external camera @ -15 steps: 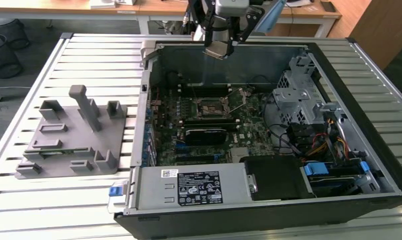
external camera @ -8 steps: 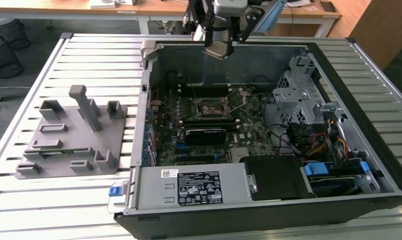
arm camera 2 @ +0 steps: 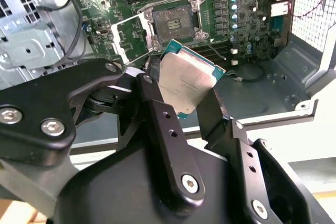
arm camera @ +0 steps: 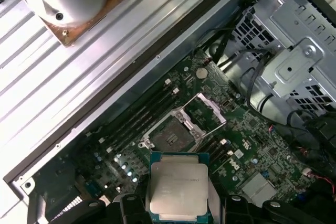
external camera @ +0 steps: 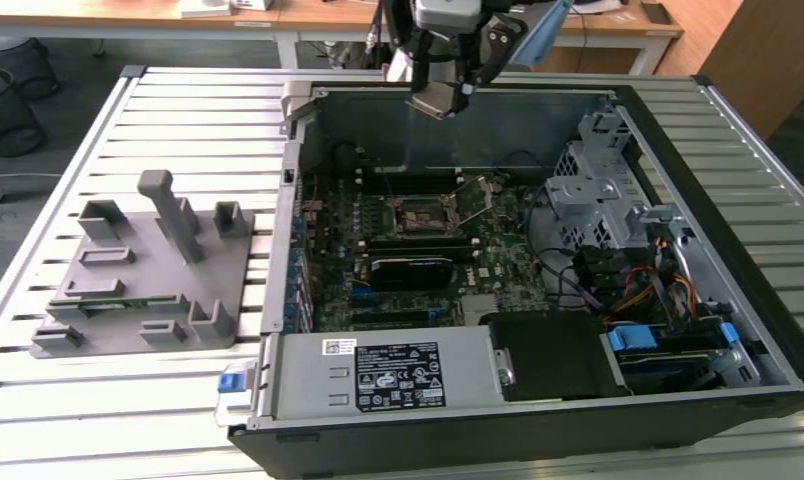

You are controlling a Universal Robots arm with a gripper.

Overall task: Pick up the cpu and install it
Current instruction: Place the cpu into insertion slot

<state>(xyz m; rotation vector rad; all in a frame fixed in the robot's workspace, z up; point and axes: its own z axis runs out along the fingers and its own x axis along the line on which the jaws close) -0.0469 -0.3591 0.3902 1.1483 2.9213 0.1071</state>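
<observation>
The cpu, a flat square chip with a shiny silver top and green rim, hangs tilted in the air with my gripper shut on its two opposite edges. In the exterior view the gripper and cpu hover above the back wall of the open computer case. Well below, the motherboard socket stands with its metal frame swung open. The first wrist view looks down past the cpu to the socket; the second wrist view has the socket beyond the chip.
A grey plastic fixture sits on the slatted table at the exterior view's left. Inside the case are a power supply, a metal drive cage, coloured cables and memory sticks.
</observation>
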